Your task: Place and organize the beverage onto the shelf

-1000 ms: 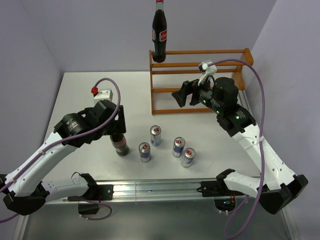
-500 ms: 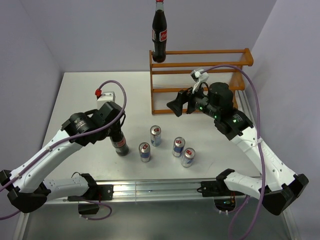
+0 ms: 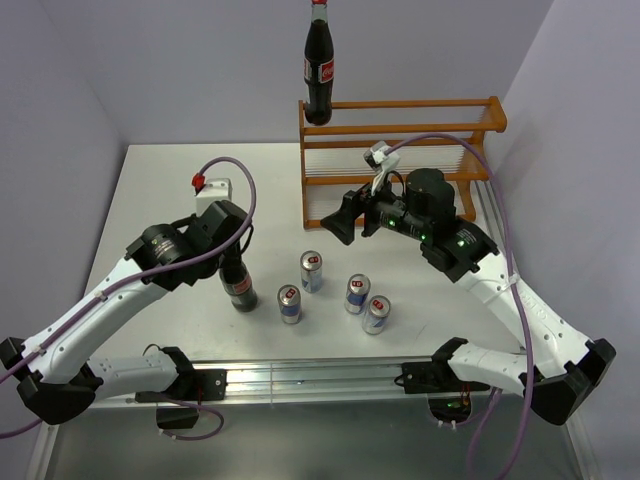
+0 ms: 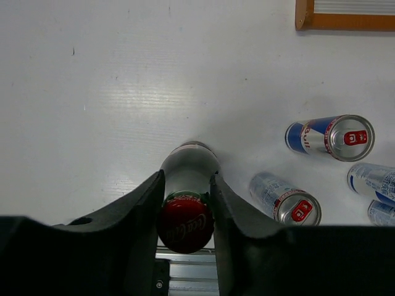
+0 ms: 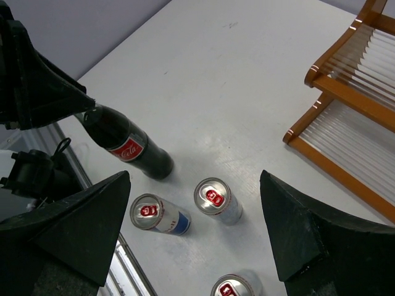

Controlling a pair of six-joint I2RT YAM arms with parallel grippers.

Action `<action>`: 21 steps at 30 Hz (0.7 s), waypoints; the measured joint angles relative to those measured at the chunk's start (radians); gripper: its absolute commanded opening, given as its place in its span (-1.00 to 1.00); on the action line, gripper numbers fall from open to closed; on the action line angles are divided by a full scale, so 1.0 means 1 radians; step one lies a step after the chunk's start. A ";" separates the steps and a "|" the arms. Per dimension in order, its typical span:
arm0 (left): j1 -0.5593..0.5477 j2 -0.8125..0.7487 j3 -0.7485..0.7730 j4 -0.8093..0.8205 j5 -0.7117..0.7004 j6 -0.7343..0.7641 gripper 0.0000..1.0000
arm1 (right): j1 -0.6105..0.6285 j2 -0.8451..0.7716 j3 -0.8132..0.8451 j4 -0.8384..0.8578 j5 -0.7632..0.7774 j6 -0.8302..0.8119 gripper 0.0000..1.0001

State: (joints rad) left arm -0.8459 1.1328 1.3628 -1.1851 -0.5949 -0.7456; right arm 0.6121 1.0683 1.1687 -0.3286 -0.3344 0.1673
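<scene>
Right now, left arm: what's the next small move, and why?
Probably open the gripper and let go of the bottle. The left gripper is closed on the cola bottle at the neck, by its red cap, and the bottle stands on the table, so it should stay up when let go. The nearest can is close beside it.

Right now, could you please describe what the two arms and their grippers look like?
The left arm and right arm have white links with black joints. The left gripper and right gripper each carry two broad black wedge-shaped fingers. A purple cable loops off each wrist, and green lights glow on the right arm.
</scene>
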 measured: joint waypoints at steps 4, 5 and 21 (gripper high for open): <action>0.000 0.000 0.000 0.011 0.000 0.002 -0.68 | 0.013 0.002 0.000 0.002 -0.001 0.000 0.83; 0.000 0.000 0.000 0.011 0.000 0.003 -0.80 | 0.017 0.002 0.000 0.005 -0.002 0.000 0.83; 0.000 0.079 0.233 -0.101 -0.016 0.083 -0.99 | 0.284 0.151 -0.093 0.224 -0.039 -0.075 1.00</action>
State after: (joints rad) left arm -0.8459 1.2114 1.5963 -1.2858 -0.6113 -0.6628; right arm 0.8963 1.2198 1.0752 -0.1047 -0.3737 0.0921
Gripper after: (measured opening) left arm 0.369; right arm 0.996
